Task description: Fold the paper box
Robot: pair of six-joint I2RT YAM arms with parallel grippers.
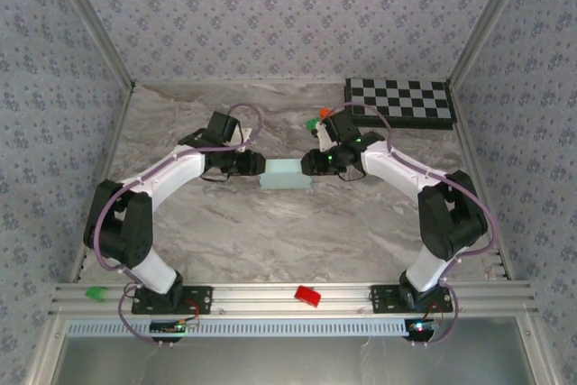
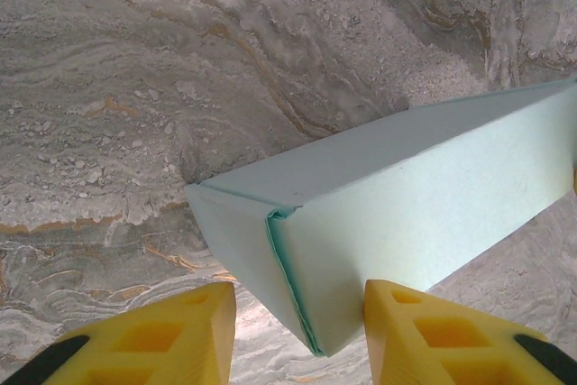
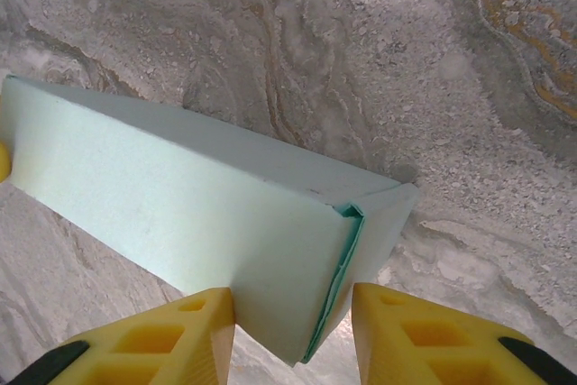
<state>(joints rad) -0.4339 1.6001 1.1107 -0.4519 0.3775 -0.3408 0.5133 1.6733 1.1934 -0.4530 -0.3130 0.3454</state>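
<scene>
Left gripper [image 2: 300, 290] and right gripper [image 3: 293, 295]: each is pinching one end of the paper box [image 1: 285, 174], jaws standing part-closed. The box is sitting mid-table [image 1: 270, 241], its long axis running left to right, one end facing each arm. Risk, as judged: harder squeezing crushing the thin walls; uneven pulling springing the end flaps.

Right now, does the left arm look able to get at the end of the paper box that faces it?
Probably yes: the left gripper has its yellow fingers on either side of that end of the paper box, and nothing stands in between. Whether they press on it I cannot tell.
</scene>
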